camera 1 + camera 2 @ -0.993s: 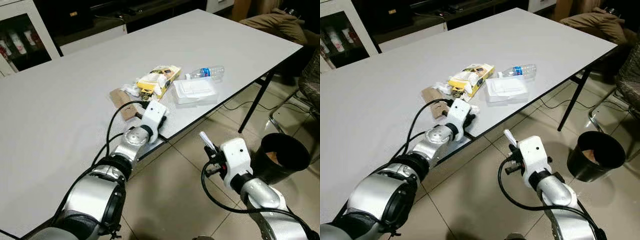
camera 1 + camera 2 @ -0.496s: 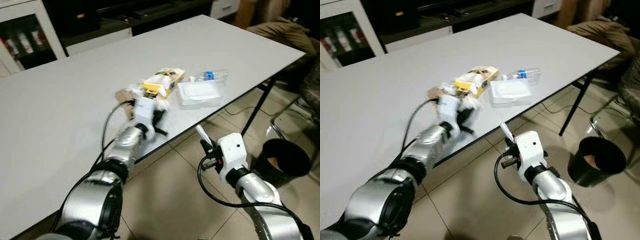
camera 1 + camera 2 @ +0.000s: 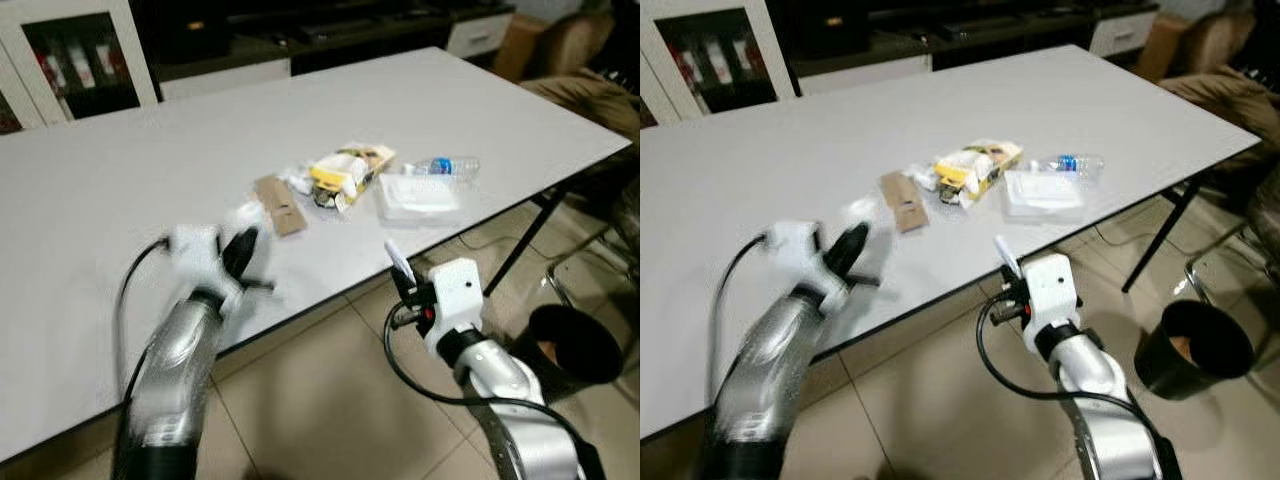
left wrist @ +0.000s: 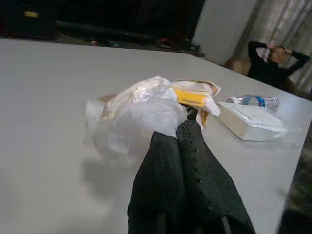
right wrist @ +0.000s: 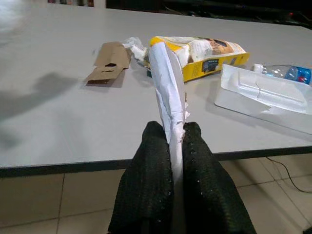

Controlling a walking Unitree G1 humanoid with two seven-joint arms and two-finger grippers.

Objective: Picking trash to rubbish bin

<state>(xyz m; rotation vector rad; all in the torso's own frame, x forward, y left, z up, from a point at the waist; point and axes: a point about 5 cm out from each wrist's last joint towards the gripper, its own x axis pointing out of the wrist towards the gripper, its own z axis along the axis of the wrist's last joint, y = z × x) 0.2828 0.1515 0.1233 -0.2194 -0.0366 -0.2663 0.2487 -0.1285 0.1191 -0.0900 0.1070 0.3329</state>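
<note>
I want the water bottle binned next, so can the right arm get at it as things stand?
Probably not yet. The right claw is shut on a white paper scrap and hangs off the table edge. The water bottle lies past the white tray; nothing stands over it.

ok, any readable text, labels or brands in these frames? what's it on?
No text can be read.
yellow snack bag: printing and a dark label panel, too blurred to read.
water bottle: blue label, too small to read.
cardboard piece, clear plastic tray: no print visible.
</note>
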